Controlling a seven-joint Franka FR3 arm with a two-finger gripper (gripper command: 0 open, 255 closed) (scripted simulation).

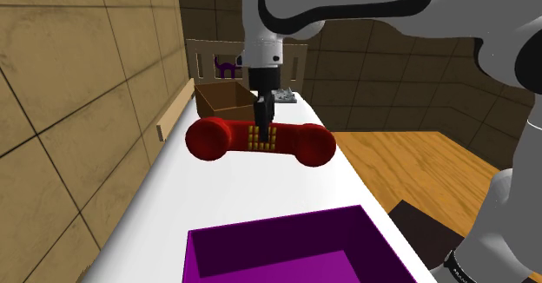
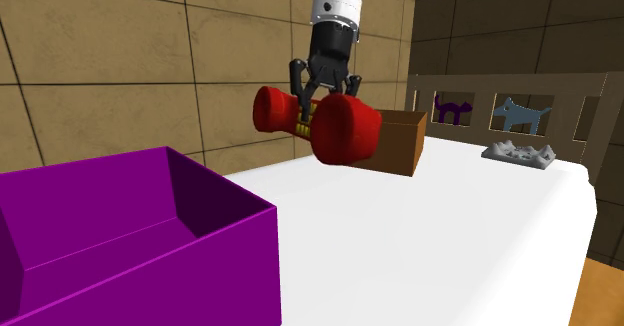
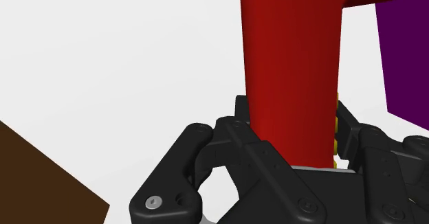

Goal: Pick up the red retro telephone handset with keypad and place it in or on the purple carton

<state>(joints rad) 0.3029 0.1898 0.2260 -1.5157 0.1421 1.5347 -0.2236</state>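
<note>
The arm [image 1: 347, 8] is reaching straight down over the middle of the bench [image 1: 261, 190], its end effector [image 1: 263, 135] clamping the red handset [image 1: 215, 138] at the keypad and holding it level above the surface. The purple carton [image 1: 278, 242] is sitting open at the near end. A brown box [image 1: 221, 99], apparently open-topped, is standing beyond, with bare bench between.

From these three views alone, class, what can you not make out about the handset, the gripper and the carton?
1. Handset: in the wrist view one end runs past the top edge and the other is hidden behind the gripper.
2. Keypad: in the shoulder view, partly covered by the gripper.
3. Carton: its near side is cut off by the shoulder view's bottom edge.
</note>
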